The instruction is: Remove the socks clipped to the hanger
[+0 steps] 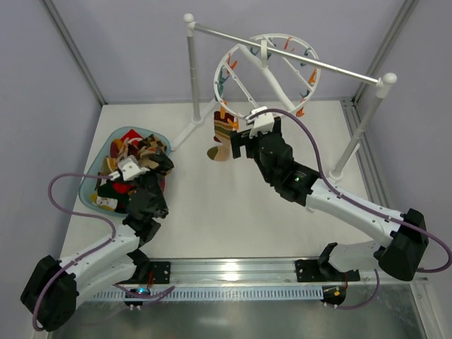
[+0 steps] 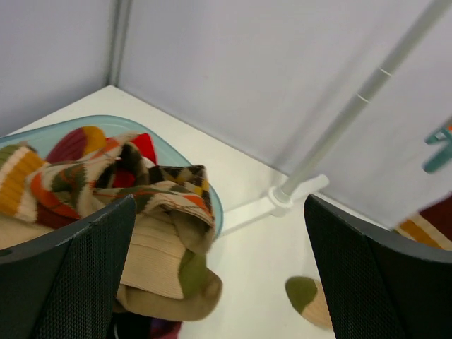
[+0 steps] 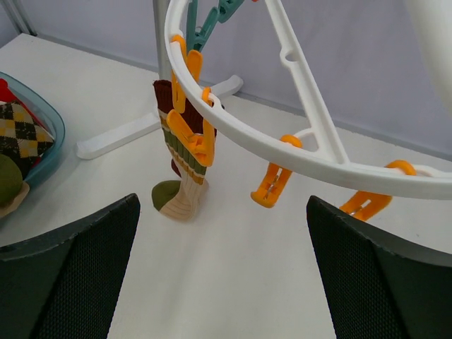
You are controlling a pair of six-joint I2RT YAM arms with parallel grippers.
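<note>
Black mesh-faced fingers (image 3: 63, 275) fill the near edge of both wrist views. Beyond them, the white rail stand (image 1: 282, 53) is set at the far side of the table (image 1: 233, 219), so that the round white hanger (image 1: 265, 70) hooked on its rail is kept tilted and within reach of the right arm. A teal bin (image 1: 90, 185) is placed at the left, beneath the left arm, evidently as the drop point. A pile of socks (image 1: 141, 152), argyle, striped and tan, is heaped in it, one tan sock draped over the rim. Only one striped sock (image 3: 185, 176) is seen on the hanger. It is pinched at its dark red cuff by an orange clip (image 3: 191, 134) on the ring's lower left rim, and its olive toe appears to rest on the table. The other clips in view are empty.

The left gripper (image 2: 222, 240) is held above the bin with its jaws spread wide and nothing between them. The right gripper (image 3: 222, 268) is likewise fully spread and empty, aimed at the clipped sock from just beside it without touching. A pull on that sock is judged to be the step in hand.
</note>
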